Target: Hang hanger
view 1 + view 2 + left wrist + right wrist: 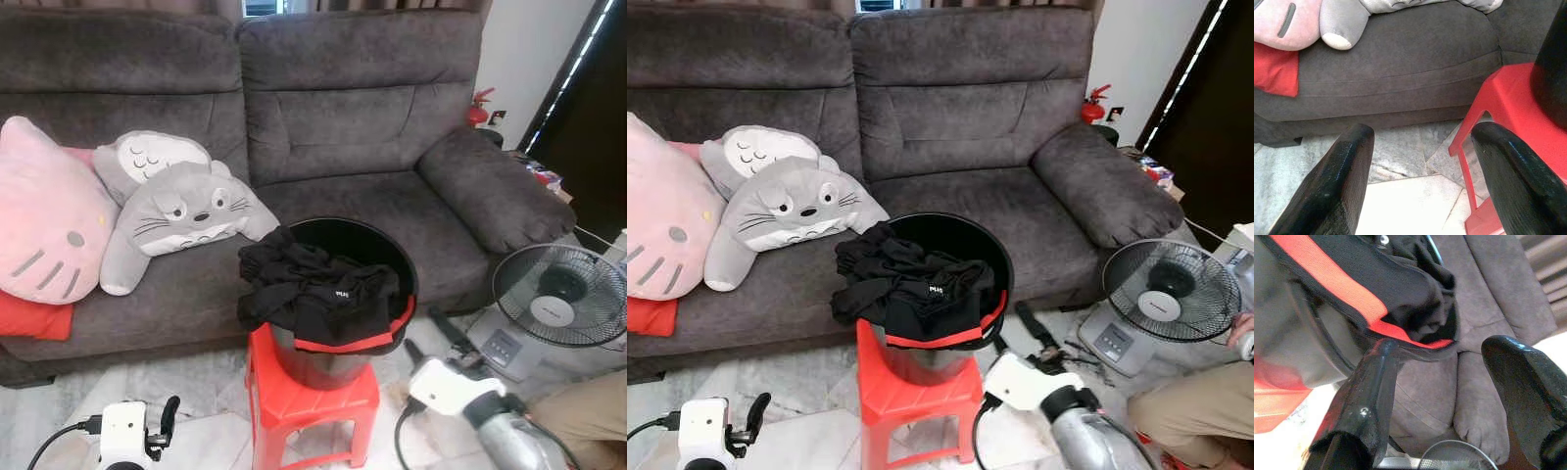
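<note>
No hanger can be made out. A black bucket [390, 253] stands on a red plastic stool [315, 403] in front of the sofa. Black clothing with a red trim [313, 289] spills over the bucket's front rim. My right gripper [428, 333] is open, low at the bucket's right side; in the right wrist view its fingers [1376, 382] point up at the red-trimmed cloth [1415, 293], with nothing between them. My left gripper [1422, 134] is open and empty, to the left of the stool [1508, 103], well above the floor.
A dark grey sofa [353, 127] holds a grey plush toy [181, 211] and a pink cat cushion [44, 215]. A floor fan [560, 294] stands at the right. A person's leg [588, 411] is at the bottom right. A fire extinguisher [477, 110] sits behind the sofa arm.
</note>
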